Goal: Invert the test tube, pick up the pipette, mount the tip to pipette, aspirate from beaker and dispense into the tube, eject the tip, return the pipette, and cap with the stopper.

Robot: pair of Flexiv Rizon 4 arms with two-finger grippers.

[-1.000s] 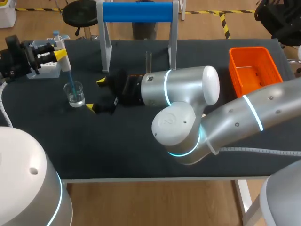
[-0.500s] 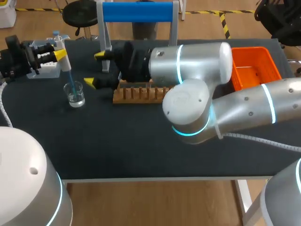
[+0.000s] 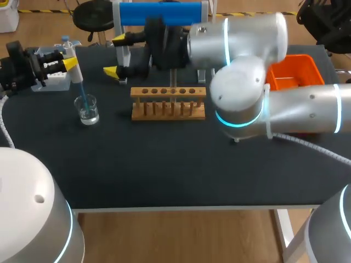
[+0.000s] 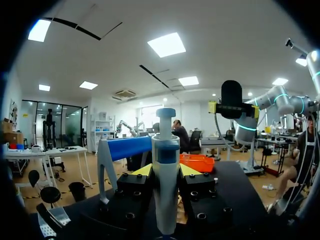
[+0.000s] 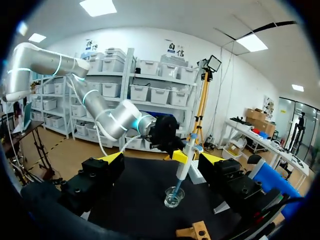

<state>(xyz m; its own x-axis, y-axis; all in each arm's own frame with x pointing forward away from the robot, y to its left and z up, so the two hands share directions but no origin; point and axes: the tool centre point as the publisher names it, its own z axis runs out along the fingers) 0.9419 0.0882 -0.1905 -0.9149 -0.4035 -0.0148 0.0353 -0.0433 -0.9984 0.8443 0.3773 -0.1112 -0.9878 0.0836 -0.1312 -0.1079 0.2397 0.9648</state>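
My left gripper [image 3: 64,63] at the table's far left is shut on the white-and-blue pipette [image 3: 73,66]. The pipette's blue tip dips into the small glass beaker [image 3: 88,108]. In the left wrist view the pipette [image 4: 165,180] stands upright between my left gripper's [image 4: 165,171] yellow tips. My right gripper [image 3: 115,55] hangs open and empty above the table's back, left of the wooden tube rack [image 3: 168,102]. A clear tube [image 3: 173,82] stands in the rack. From the right wrist view, the beaker [image 5: 173,198] and pipette [image 5: 186,160] lie ahead of my right gripper [image 5: 162,158].
A stand with a blue bar [image 3: 159,13] rises at the back, just behind my right gripper. An orange basket [image 3: 290,76] sits at the back right, partly behind my right arm. A white box [image 3: 52,82] lies under my left gripper.
My right arm has lifted and swung toward the back of the table, uncovering the wooden rack. The left gripper, pipette and beaker have stayed put.
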